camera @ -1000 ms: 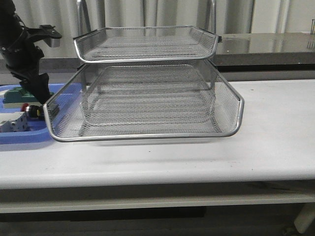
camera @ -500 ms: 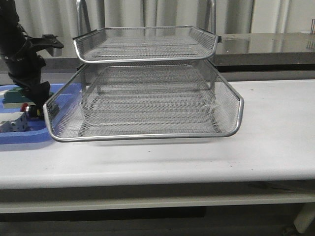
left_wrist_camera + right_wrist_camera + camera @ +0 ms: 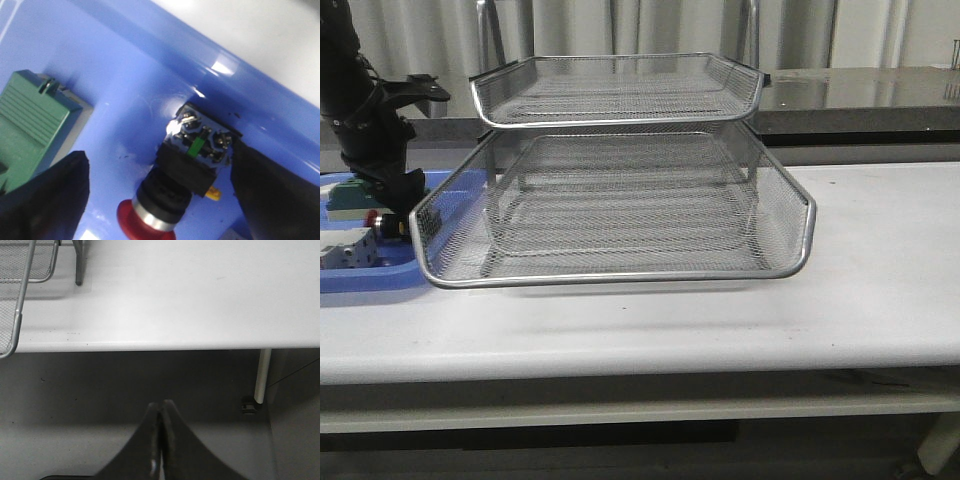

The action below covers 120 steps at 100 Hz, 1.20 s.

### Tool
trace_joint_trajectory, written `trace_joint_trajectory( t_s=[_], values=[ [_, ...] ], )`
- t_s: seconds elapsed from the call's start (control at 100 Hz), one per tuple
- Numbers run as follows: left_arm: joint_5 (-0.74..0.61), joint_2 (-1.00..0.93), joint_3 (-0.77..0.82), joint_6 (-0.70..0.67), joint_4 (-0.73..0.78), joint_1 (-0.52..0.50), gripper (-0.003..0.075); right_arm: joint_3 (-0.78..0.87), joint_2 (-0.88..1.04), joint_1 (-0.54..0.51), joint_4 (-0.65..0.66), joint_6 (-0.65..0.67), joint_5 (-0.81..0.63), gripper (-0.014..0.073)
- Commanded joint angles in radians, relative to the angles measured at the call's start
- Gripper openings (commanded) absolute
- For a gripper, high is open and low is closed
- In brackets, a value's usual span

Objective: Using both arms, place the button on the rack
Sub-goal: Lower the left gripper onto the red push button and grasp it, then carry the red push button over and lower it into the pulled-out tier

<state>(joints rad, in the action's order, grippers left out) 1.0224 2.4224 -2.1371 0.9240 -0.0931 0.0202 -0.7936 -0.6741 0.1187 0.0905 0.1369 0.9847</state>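
The button (image 3: 177,185) lies on its side in the blue tray (image 3: 125,95), red cap toward the camera, wired rear block away from it. My left gripper (image 3: 157,167) is open and straddles it, one black finger (image 3: 50,195) on each side, with a gap to the body on both. In the front view the button (image 3: 382,222) shows at the far left under the left arm, just beside the rack (image 3: 620,272), a silver wire-mesh tray stand in mid-table. My right gripper (image 3: 161,407) is shut on nothing, hanging in front of and above the table edge.
A green-and-beige block (image 3: 30,120) sits in the blue tray beside the button, and a white block (image 3: 345,250) lies nearer the front. The tray's raised rim (image 3: 360,278) and the rack's lower tray corner (image 3: 420,225) crowd the left gripper. A rack corner (image 3: 15,315) shows in the right wrist view.
The left arm has sunk a little lower over the blue tray, bringing its fingers down around the button. The rack and the button have not moved.
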Motion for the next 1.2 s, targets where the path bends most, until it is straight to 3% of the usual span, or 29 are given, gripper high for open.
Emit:
trace_joint_trajectory(
  t_s=[0.0,0.2,0.51,0.7,1.19],
  values=[
    [-0.023,-0.023,-0.012,0.000,0.004,0.005,0.0551,-0.032,0.002,-0.004,0.018,-0.001,-0.058,-0.0067],
    [-0.012,-0.023,-0.012,0.000,0.004,0.005,0.0396,-0.032,0.002,-0.004,0.018,-0.001,-0.058,-0.0067],
    [0.015,-0.026,-0.012,0.000,0.004,0.005,0.0006,-0.032,0.000,-0.004,0.017,-0.001,-0.058,-0.0067],
    [0.062,-0.068,-0.016,-0.034,0.004,0.003,0.0004,-0.032,0.000,-0.004,0.017,-0.001,-0.058,-0.0067],
    [0.252,-0.240,-0.204,-0.284,-0.033,-0.009,0.0004,-0.032,0.000,-0.004,0.017,-0.001,-0.058,-0.0067]
  ],
)
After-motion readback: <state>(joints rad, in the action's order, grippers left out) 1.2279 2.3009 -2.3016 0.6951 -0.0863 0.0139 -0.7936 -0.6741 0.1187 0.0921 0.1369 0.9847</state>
